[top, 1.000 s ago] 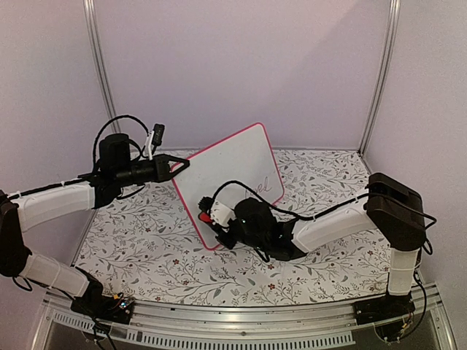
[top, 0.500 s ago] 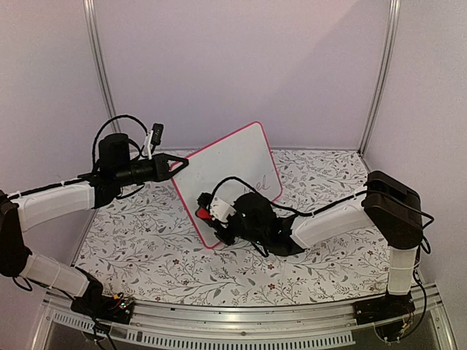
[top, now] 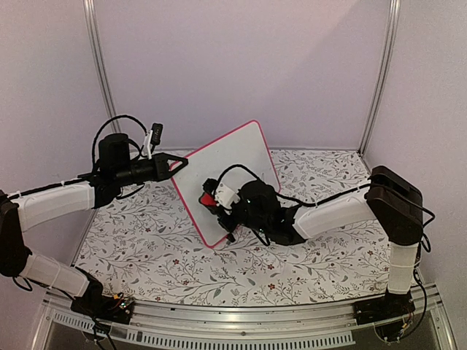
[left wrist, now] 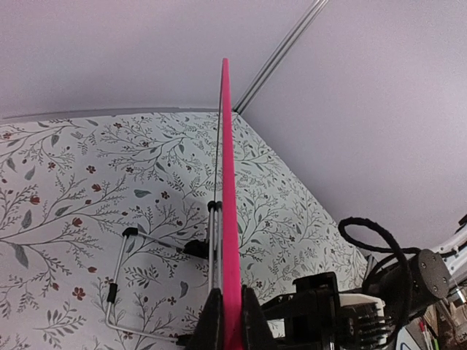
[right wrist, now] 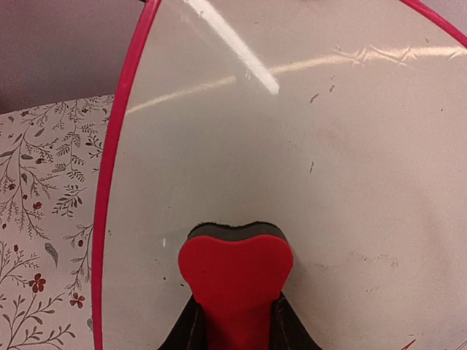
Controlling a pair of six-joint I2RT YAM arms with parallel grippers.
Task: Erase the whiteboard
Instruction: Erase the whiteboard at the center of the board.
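Note:
The whiteboard (top: 233, 164), white with a pink-red frame, stands tilted at the middle of the table. My left gripper (top: 177, 165) is shut on its left edge; in the left wrist view the pink frame (left wrist: 228, 182) runs edge-on between the jaws of the left gripper (left wrist: 230, 321). My right gripper (top: 212, 204) is shut on a red eraser (top: 208, 199) pressed against the board's lower left face. In the right wrist view the eraser (right wrist: 235, 273) sits on the white surface (right wrist: 292, 146), held by the right gripper (right wrist: 235, 321). No writing shows in the top view; a red stroke shows at the bottom right of the right wrist view.
The board's wire stand (left wrist: 124, 277) with black feet rests on the floral table cover (top: 146, 248) behind the board. Pale walls and metal corner posts (top: 98, 65) enclose the table. The right arm (top: 336, 211) stretches across the table's right half.
My right gripper with the eraser has moved up across the board's face. The dark writing at the board's lower right no longer shows. The left arm has held still.

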